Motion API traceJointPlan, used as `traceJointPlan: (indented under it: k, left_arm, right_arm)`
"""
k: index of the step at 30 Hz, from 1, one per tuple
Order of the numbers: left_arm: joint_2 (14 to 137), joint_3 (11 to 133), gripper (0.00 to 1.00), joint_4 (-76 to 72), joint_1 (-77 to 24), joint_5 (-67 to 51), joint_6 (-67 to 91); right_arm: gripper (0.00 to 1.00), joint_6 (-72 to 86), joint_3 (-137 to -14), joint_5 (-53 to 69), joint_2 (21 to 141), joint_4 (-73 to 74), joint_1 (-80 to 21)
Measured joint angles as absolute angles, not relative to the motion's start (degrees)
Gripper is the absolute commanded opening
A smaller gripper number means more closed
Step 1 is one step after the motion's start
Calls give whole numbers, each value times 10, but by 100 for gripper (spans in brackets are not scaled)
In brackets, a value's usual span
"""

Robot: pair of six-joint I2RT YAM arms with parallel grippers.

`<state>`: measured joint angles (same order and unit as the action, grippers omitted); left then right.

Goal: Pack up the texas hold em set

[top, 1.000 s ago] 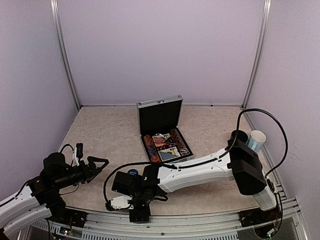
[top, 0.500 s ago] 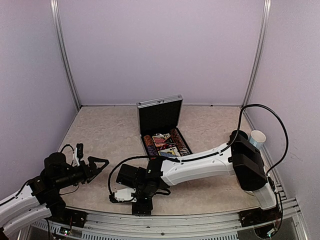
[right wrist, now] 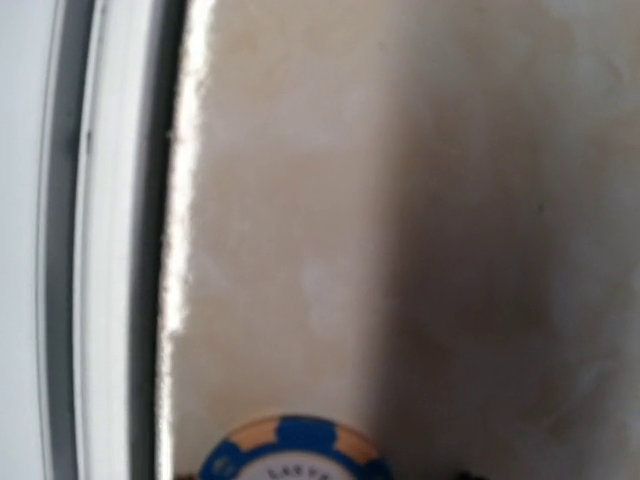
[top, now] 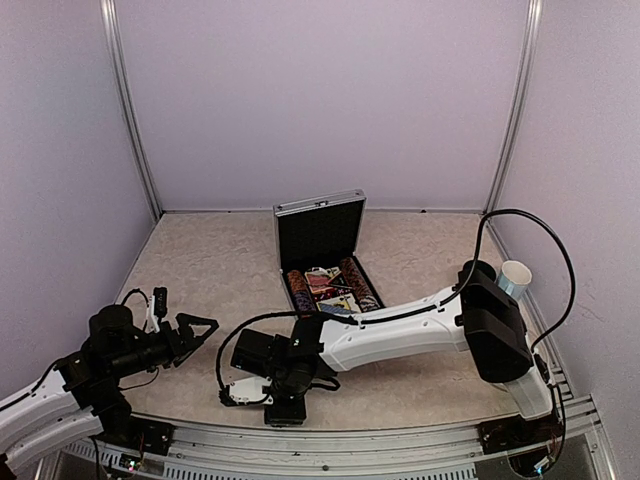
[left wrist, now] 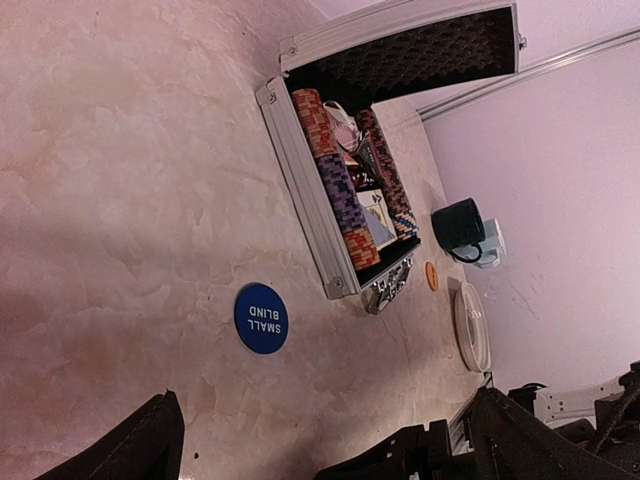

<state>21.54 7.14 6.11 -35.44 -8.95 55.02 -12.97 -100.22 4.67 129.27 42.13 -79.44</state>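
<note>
The ribbed aluminium poker case stands open mid-table towards the back, lid raised, rows of chips and cards in its black tray. A blue "SMALL BLIND" button lies on the marbled table, near the case's side but apart from it. Down by the table's near edge rail, the right gripper hangs low over a blue-and-tan-rimmed disc. Its jaws do not yet grip the disc. The left gripper waits wide and empty at the left. Loose pieces appear to be in collection. The next move calls for a firm pinch on the thin disc, then a lift and carry over the case wall. A dark mug and a ringed coaster sit beyond.
</note>
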Motion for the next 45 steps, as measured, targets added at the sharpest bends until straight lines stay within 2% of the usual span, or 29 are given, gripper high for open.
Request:
traceJointPlan:
  k: [8,20,33,35,40,45]
  left_arm:
    - [232,72,99,61,-354,-90,549]
    - [253,78,99,52,-354,-90,547]
    - [322,76,99,-15,-354,-129,539]
    - [334,74,99,-36,-354,-138,539]
    - [373,67,98,-79,-354,-162,539]
    - [387,65,98,-95,-354,-172,539]
  right_arm:
    - [36,-130,-1002,47,1293,421,-794]
    - [37,-120,-978,48,1282,381,-781]
    - [37,-120,-951,-40,1252,330,-725]
    - [40,-122,-948,-49,1248,328,-724]
    - [60,-123,-949,-47,1245,328,-722]
    - [70,-124,-968,-18,1251,352,-722]
